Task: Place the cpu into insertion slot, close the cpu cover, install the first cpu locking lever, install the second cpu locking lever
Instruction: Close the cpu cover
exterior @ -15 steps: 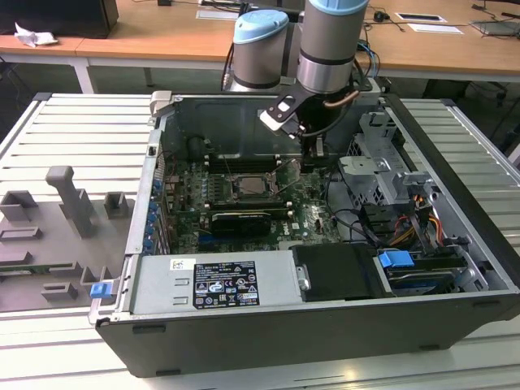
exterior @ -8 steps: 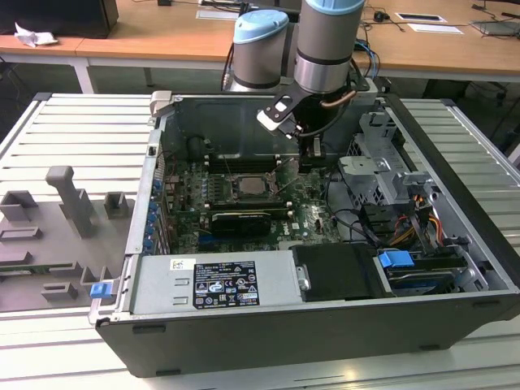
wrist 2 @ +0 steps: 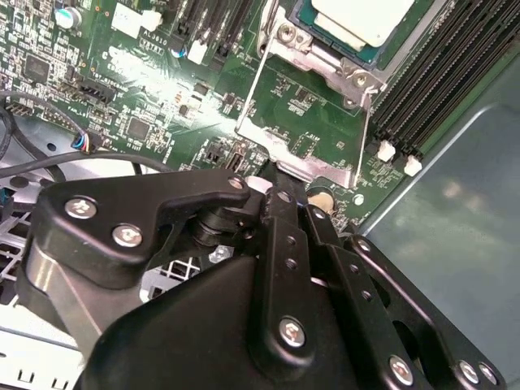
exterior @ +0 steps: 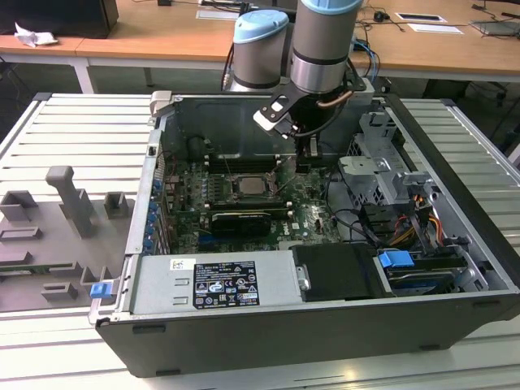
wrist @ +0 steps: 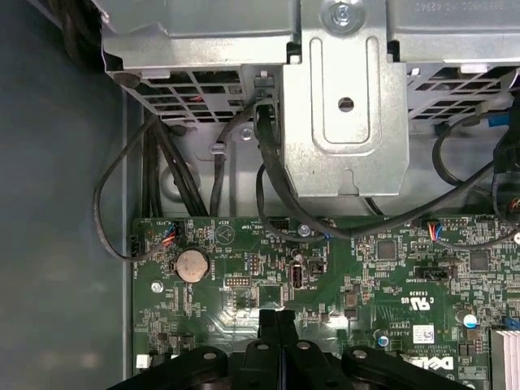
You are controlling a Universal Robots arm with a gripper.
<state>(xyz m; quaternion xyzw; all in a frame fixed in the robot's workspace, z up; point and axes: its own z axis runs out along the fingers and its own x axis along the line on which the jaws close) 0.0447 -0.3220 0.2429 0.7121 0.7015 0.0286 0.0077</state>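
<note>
With the cpu (wrist 2: 366, 20) seated in the insertion slot (wrist 2: 349, 73), the gripper (wrist 2: 275, 175), fingers pressed together, meets the free edge of the open cpu cover (wrist 2: 294, 156), a light, thin, stiff metal frame probably best handled by that edge.

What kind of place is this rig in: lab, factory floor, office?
Most likely a robotics lab or test bench: an open desktop PC case sits on a slatted metal table under the robot arm, with wooden desks behind.
</note>
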